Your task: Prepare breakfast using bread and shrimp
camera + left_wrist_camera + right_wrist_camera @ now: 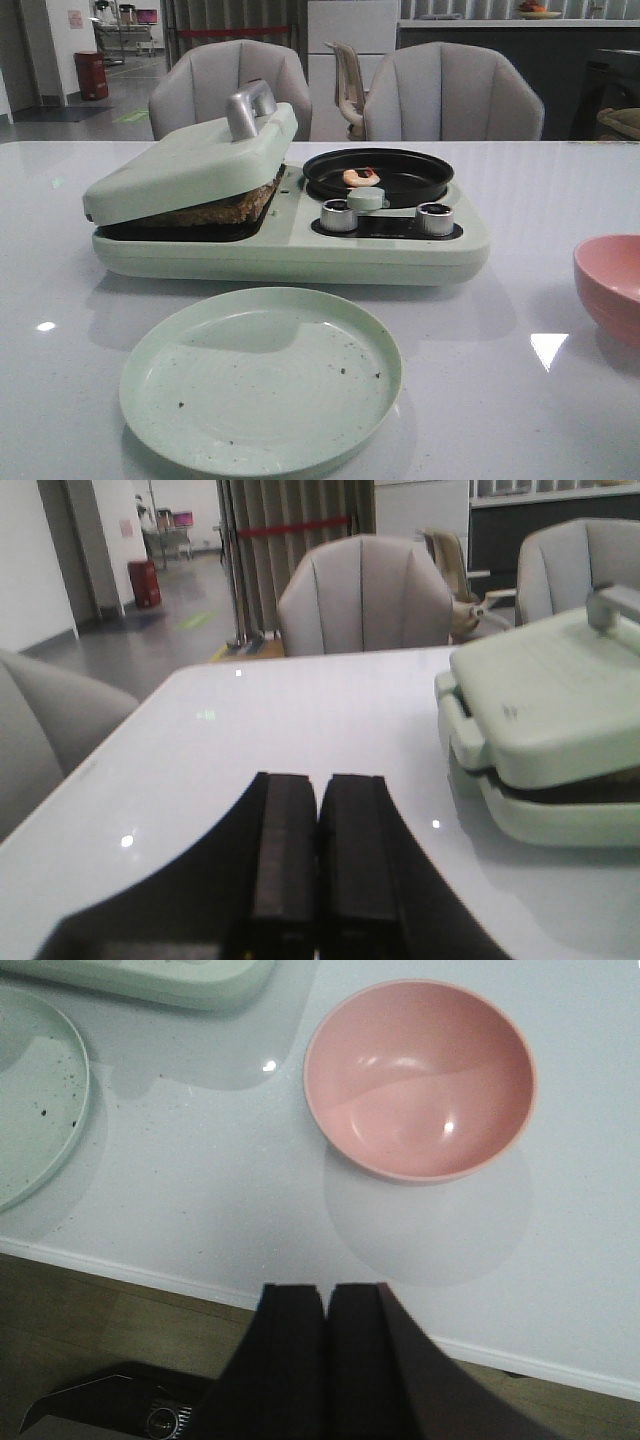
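From my station I count one breakfast maker (pixel 290 235) on the white table (pixel 520 400), with one hinged lid (pixel 190 160) on its left half, one round black pan (pixel 378 176) on its right half, and two silver knobs (pixel 339 215) along its front. The lid sits tilted, propped on the bread (pixel 215 208), whose browned edge shows in the gap under it; I cannot tell how many slices are stacked there. One shrimp (pixel 362 177) lies in the pan, curled, near its middle. In front of the maker is one pale green plate (pixel 261 380) with dark crumbs on it. At the far right of the front view is one pink bowl (pixel 612 285), cut off by the edge. Two grey chairs (pixel 228 88) stand behind the table.

Neither arm shows in the front view; only the wrist cameras show them. The left gripper (pixel 319 845) has its two black fingers pressed together with nothing between, hanging over bare table to the left of the maker, and this view shows the lid's outer side and a third chair. The right gripper (pixel 327 1345) also has its fingers together, holding nothing, above the table's near edge, and its camera alone shows the whole bowl from above, with nothing in it, and part of the plate's rim.
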`<state>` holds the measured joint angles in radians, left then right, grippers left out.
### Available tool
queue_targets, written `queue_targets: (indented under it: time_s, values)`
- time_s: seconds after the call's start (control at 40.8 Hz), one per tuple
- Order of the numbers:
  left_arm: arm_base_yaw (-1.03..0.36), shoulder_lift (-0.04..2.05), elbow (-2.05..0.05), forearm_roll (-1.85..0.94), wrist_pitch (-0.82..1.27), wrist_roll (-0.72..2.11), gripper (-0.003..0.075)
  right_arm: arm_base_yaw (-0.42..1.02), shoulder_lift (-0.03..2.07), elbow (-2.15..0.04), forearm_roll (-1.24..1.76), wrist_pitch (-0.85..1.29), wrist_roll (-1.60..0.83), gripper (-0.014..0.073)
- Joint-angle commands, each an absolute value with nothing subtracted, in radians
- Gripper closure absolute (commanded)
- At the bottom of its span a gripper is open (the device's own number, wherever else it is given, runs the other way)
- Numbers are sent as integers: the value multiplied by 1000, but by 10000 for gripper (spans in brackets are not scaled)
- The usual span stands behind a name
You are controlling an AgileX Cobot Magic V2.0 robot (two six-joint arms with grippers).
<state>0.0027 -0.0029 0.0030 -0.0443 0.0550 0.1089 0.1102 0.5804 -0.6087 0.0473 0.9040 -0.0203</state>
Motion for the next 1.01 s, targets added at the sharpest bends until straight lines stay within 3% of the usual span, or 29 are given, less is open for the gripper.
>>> queue_targets:
  time_s: [0.0, 0.981]
  values:
    - [-1, -25, 7, -56, -70, 104, 610, 111, 580, -632, 47, 848, -21, 558]
    - [-32, -25, 7, -89, -70, 104, 610, 111, 580, -632, 47, 849, -21, 558]
